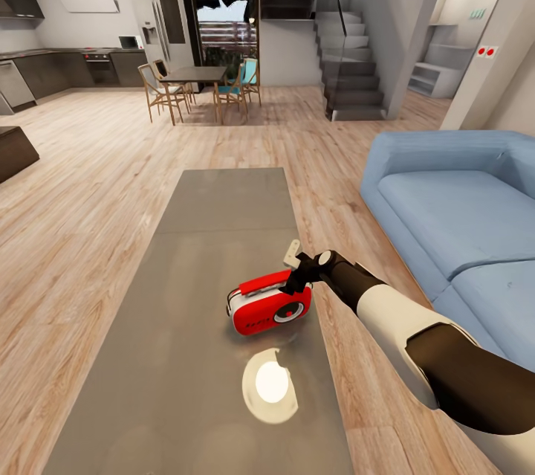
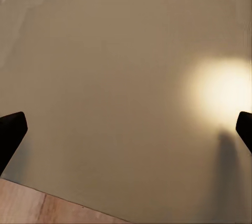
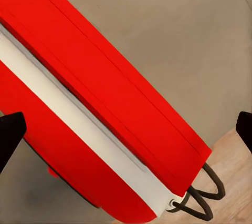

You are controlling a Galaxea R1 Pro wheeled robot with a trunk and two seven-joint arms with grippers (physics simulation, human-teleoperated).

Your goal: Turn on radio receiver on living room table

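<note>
While the radio [image 1: 269,304] lies near the table's [image 1: 215,207] right edge, its long axis slanting toward that edge, the right gripper [image 1: 299,276] hangs just over its handle end, fingers spread wide and holding nothing; the left gripper [image 2: 126,129] (also spread, empty) faces bare tabletop, so the right arm is plainly nearer.
</note>
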